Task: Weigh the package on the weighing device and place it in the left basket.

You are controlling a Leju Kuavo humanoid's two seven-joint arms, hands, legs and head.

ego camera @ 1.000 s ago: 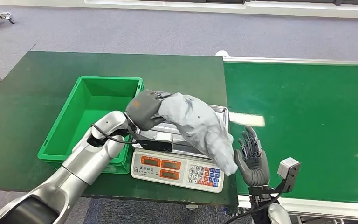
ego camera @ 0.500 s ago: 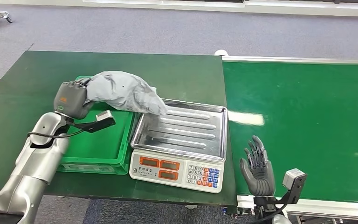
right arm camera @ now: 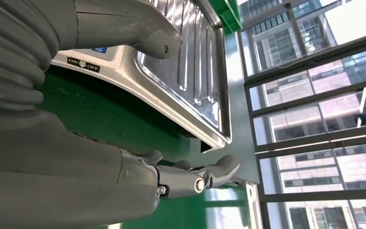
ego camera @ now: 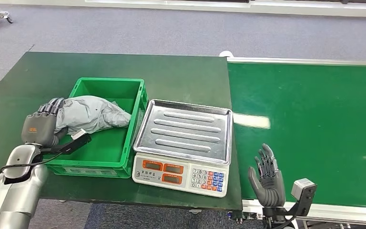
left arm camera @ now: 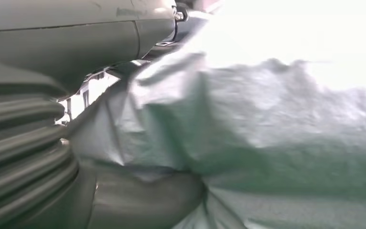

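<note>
1. The dark green rectangular table (ego camera: pixel 181 71) carries the basket and the scale; its right edge butts against a brighter green conveyor belt (ego camera: pixel 314 124) with a pale metal frame.
2. The green plastic open-topped basket (ego camera: pixel 136 119) sits on the table's left part, just beside the scale's left side.
3. The grey-white electronic weighing scale (ego camera: pixel 181 174), with orange display windows and a coloured keypad on its front panel, stands near the table's front edge. Its ribbed stainless-steel tray (ego camera: pixel 186 131) is bare. In the right wrist view the tray (right arm camera: pixel 190 71) shows close up, with an ON/OFF label on the scale body below it.
4. The crumpled grey plastic-wrapped soft package (ego camera: pixel 93 114) lies across the basket's left wall, most of it inside the basket, its left end over the rim at the hand. In the left wrist view the package (left arm camera: pixel 267 143) is pressed close against the hand's grey covers.
5. The left hand (ego camera: pixel 40 126) is at the basket's outer left side, over the table, its dark fingers (ego camera: pixel 52 106) wrapped over the package's end, gripping it.
6. The right hand (ego camera: pixel 267 179) is held upright over the conveyor's near edge, just right of the scale, fingers spread apart and holding nothing. In the right wrist view this hand (right arm camera: pixel 181 179) has its fingers extended, apart from the tray.
</note>
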